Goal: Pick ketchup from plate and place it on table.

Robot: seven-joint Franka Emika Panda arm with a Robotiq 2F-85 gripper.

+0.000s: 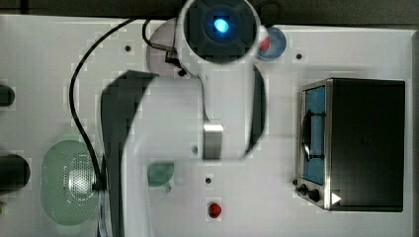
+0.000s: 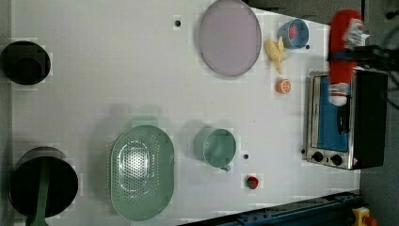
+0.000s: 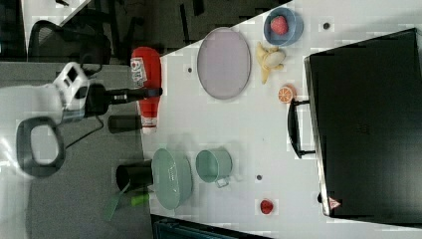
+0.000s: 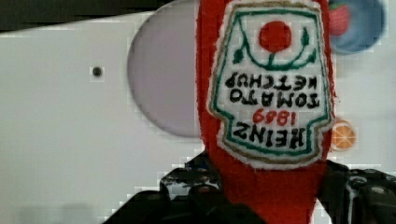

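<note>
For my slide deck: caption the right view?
Gripper holds the ketchup aloft, off the bare plate.

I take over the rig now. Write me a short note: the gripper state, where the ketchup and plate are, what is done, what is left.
Gripper: shut on the ketchup, held high, clear of the table.
Plate: nothing on it, next to the banana and blue bowl.
Done: ketchup picked off the plate.
Left: lower it onto a free part of the table, open the gripper, pull away.
</note>
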